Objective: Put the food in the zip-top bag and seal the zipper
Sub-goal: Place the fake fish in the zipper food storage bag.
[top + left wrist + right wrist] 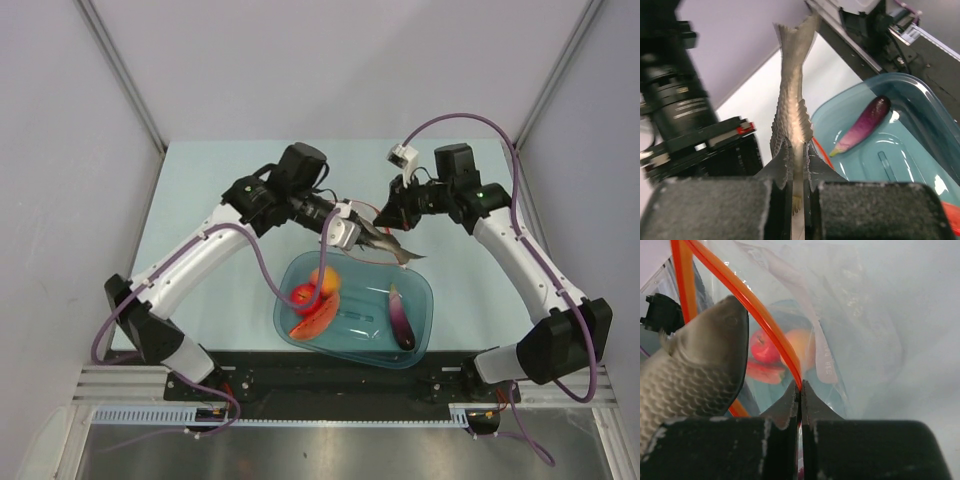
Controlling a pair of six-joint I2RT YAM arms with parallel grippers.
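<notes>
My left gripper (352,232) is shut on the grey fish (392,250), held edge-on in the left wrist view (792,115) with its tail pointing away. My right gripper (385,222) is shut on the red-orange zipper (765,322) of the clear zip-top bag (860,325), holding the mouth up. The fish's head (700,365) sits at the bag's mouth in the right wrist view. The red apple (303,295), orange round fruit (324,280), red-orange wedge (312,322) and purple eggplant (399,318) lie in the teal tub (425,290).
The teal tub stands at the table's near middle, just under both grippers. Grey walls close in the pale table (200,190) on three sides. The arm bases and a black rail (340,375) run along the near edge.
</notes>
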